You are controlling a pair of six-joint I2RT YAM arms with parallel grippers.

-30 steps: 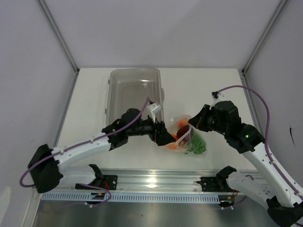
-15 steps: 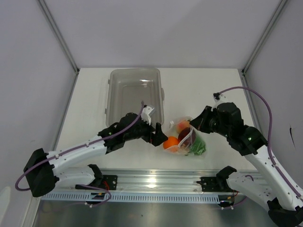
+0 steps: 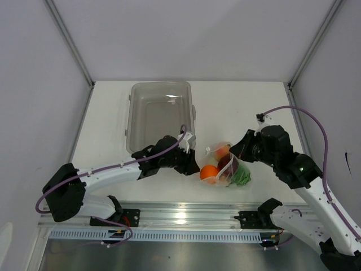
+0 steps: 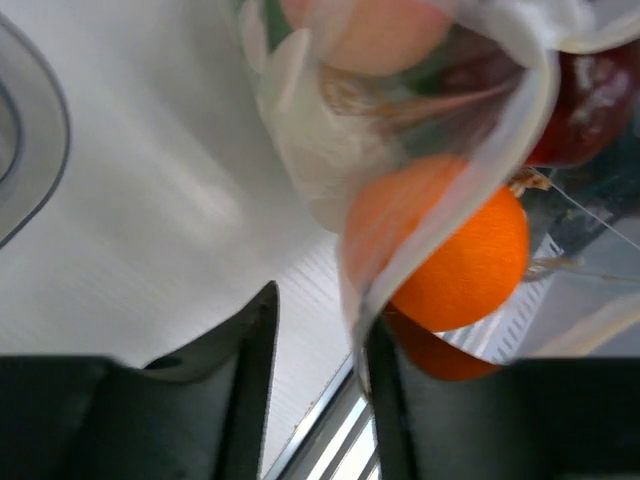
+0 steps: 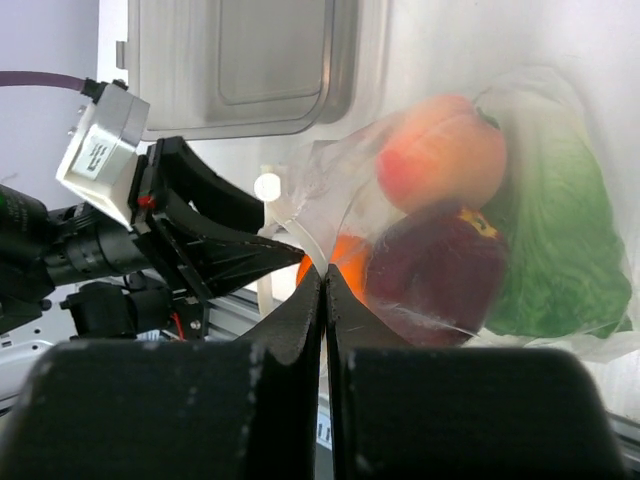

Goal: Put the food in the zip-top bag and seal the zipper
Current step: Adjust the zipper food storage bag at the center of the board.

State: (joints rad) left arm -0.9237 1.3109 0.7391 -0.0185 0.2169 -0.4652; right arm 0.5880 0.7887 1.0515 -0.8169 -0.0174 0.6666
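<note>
The zip-top bag (image 3: 227, 165) lies on the table in front of the arms, its mouth facing left. Inside it I see a peach-coloured fruit (image 5: 440, 150), a dark red bulb (image 5: 435, 265) and green lettuce (image 5: 565, 250). The orange (image 4: 460, 250) sits in the mouth, partly behind the plastic. My right gripper (image 5: 325, 272) is shut on the bag's rim. My left gripper (image 4: 315, 385) stands at the mouth with a gap between its jaws. The bag's rim (image 4: 358, 310) runs down against its right finger (image 4: 390, 400). The zipper is too faint to make out.
A rigid grey translucent tray (image 3: 161, 110) stands behind the left gripper (image 3: 196, 164), close to the bag. The metal rail (image 3: 180, 217) runs along the near table edge. White walls close in the back and both sides.
The left gripper has come down beside the orange, which lies in the bag's mouth. Its jaws have narrowed beside the rim. The bag and right gripper shifted slightly right.
</note>
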